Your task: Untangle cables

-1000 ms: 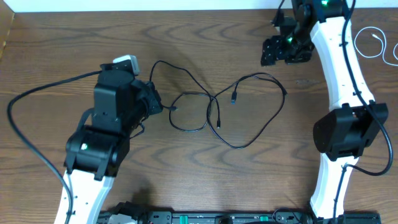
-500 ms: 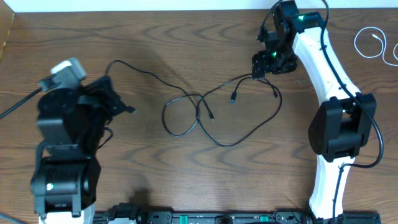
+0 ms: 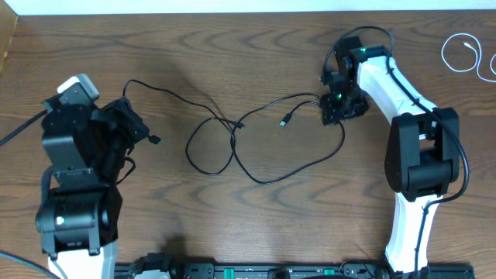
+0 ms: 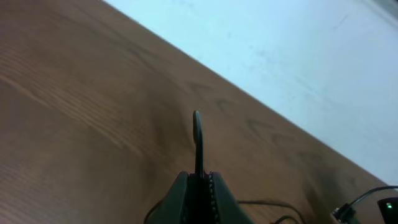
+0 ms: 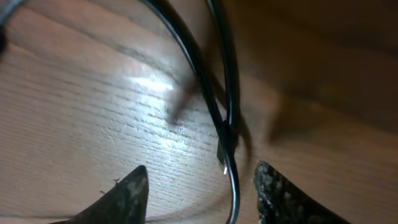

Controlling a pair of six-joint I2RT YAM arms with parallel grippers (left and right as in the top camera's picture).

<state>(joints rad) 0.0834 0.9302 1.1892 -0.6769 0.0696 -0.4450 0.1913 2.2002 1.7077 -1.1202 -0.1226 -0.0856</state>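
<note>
The black cable (image 3: 267,180) lies in loose crossed loops across the middle of the table. My left gripper (image 3: 142,130) is shut on one plug end of it; in the left wrist view a bend of the cable (image 4: 198,134) sticks out beyond the shut jaws (image 4: 199,179). My right gripper (image 3: 338,108) is open and low over the cable's right bend. In the right wrist view the black cable (image 5: 219,118) runs between the two fingers (image 5: 202,186). The white cable (image 3: 467,46) lies coiled at the far right, apart from both grippers.
The wooden table's far edge (image 3: 194,13) meets a white surface at the back. Thick black leads of the left arm (image 3: 15,136) trail off the left side. The right arm's white links (image 3: 403,85) cross the right part of the table.
My left gripper has pulled left with the plug end, dragging the black loops leftward. My right gripper has come down and forward onto the cable's right bend.
</note>
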